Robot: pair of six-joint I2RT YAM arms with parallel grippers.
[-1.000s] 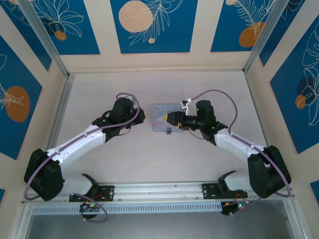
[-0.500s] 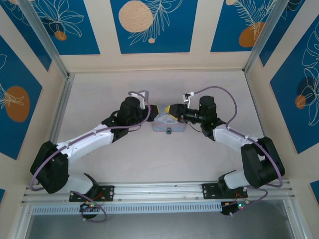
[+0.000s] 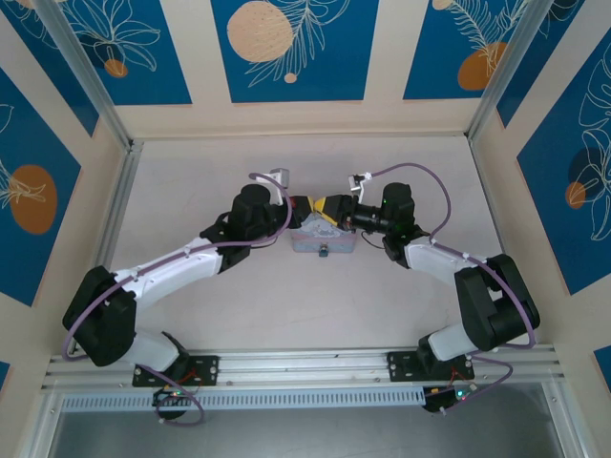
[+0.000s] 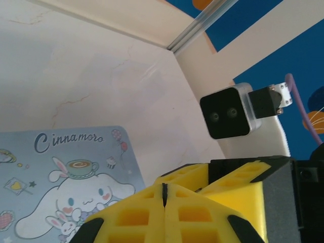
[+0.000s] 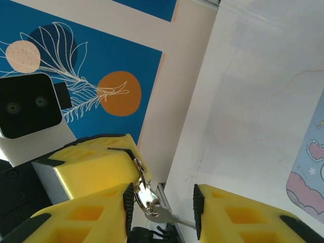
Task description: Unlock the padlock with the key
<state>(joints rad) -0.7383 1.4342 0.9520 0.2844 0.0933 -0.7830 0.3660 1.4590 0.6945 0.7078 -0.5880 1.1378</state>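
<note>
Blue wall panels with white leaf drawings and orange discs close in a pale table [image 3: 191, 191], and the two arms meet over a light blue tin box [image 3: 340, 244] at the middle of the top view. In the left wrist view the tin's lid [image 4: 66, 167] fills the lower left, printed with a white cartoon rabbit, cups and balloons under the word "Cinnamoro".

The padlock [image 3: 324, 252] sits at the tin's near edge, below both wrists and apart from them.

The left gripper [image 4: 164, 191] has its yellow fingers pressed together, with a thin dark sliver in the seam. In the right wrist view the key [image 5: 156, 207], on a small metal ring, hangs from the tip of those closed fingers.

The right gripper [image 5: 163, 203] has its fingers spread, and the ring and key lie in the gap, the ring just beside one black pad; whether that pad touches it I cannot tell.

Each wrist view is partly blocked by the other arm's black-faced camera [image 4: 228, 112], and purple cables [image 3: 410, 176] loop above both wrists.
</note>
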